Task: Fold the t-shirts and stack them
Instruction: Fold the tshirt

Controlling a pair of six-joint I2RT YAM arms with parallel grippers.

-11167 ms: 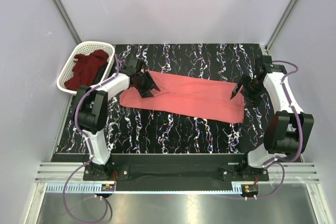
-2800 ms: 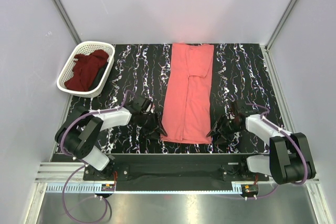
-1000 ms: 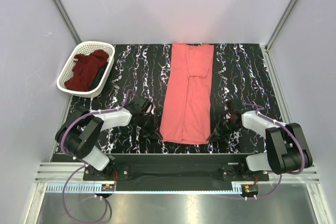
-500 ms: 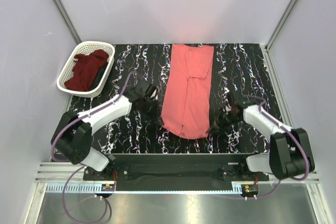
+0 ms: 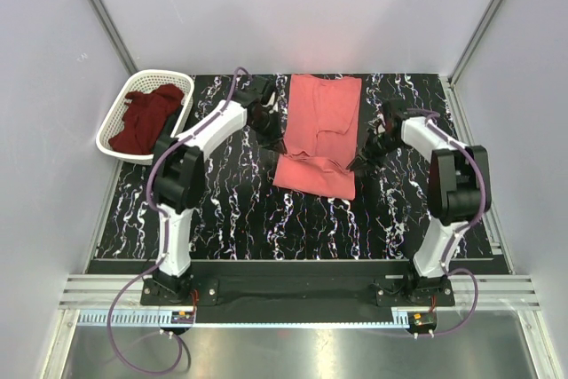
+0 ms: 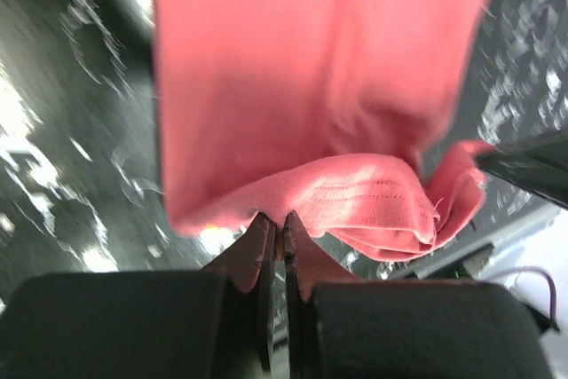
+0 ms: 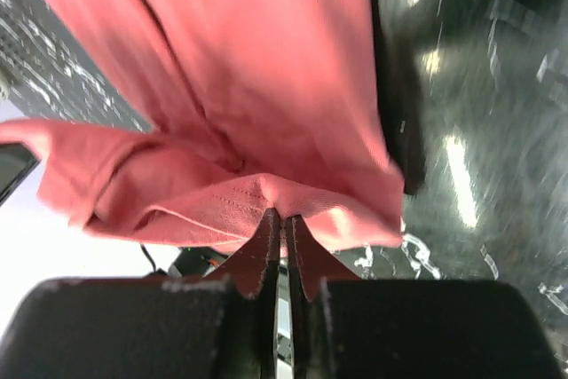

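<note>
The salmon-pink t-shirt point(image 5: 318, 130) lies as a long strip down the middle of the black marbled table, its near end lifted and doubled back over itself. My left gripper point(image 5: 269, 135) is shut on that hem's left corner point(image 6: 293, 206). My right gripper point(image 5: 364, 159) is shut on the right corner point(image 7: 284, 201). Both wrist views show pink cloth pinched at the fingertips and hanging in a fold above the table. The dark maroon t-shirt point(image 5: 146, 117) sits crumpled in the white basket point(image 5: 114, 126) at the far left.
The basket stands at the table's far left corner. Grey walls with metal rails close in the back and sides. Bare marbled tabletop point(image 5: 293, 219) lies between the folded hem and the arm bases.
Both grippers have carried the shirt's near hem away from the front edge toward the back, folding the lower part over the upper. The arms now stretch far out.
</note>
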